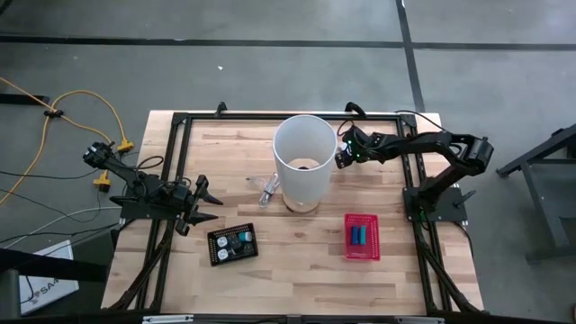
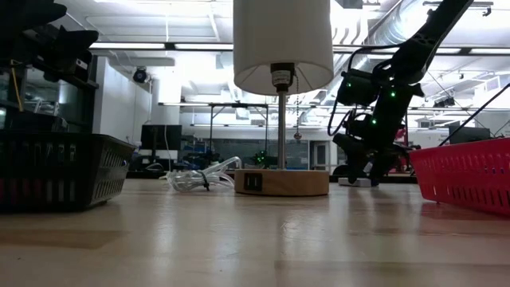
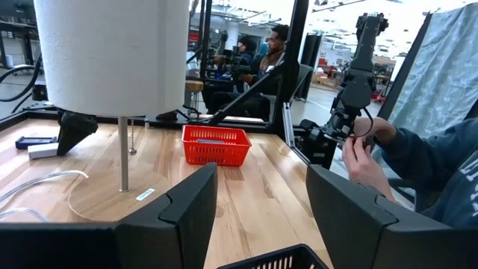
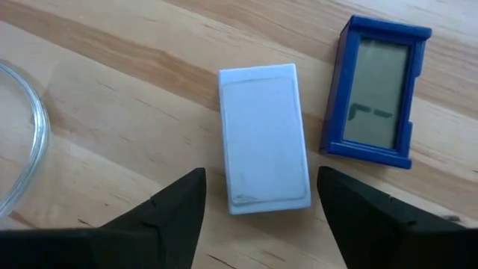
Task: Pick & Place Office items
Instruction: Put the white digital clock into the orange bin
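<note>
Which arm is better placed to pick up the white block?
The right. The right gripper hangs open directly over the white block, while the left gripper waits across the table beside the black tray.

Ceiling lights (image 2: 143,46) are blowing out the low view, the worktop (image 2: 255,239) is blurring up close, and shadows are staying soft.
</note>
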You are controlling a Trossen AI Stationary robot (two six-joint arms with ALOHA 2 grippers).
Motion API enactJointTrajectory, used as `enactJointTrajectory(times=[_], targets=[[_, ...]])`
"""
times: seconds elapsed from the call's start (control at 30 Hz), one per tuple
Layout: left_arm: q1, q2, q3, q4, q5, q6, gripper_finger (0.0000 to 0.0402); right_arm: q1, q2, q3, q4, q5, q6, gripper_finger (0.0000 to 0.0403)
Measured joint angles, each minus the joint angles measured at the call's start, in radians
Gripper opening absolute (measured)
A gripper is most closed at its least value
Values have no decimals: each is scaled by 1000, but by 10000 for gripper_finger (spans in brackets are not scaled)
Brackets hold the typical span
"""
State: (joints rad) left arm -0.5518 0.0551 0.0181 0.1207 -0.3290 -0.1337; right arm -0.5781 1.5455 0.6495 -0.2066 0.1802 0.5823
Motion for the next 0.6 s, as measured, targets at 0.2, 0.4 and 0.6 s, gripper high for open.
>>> enactJointTrajectory(times=[0.2, 0.4, 0.6], targets=[[0, 0, 0, 0, 0, 0, 199, 0, 0, 0, 0, 0, 0, 204], [0, 0, 0, 0, 0, 0, 199, 0, 0, 0, 0, -6, 0, 168], [0, 0, 0, 0, 0, 0, 199, 0, -2, 0, 2, -23, 0, 146]])
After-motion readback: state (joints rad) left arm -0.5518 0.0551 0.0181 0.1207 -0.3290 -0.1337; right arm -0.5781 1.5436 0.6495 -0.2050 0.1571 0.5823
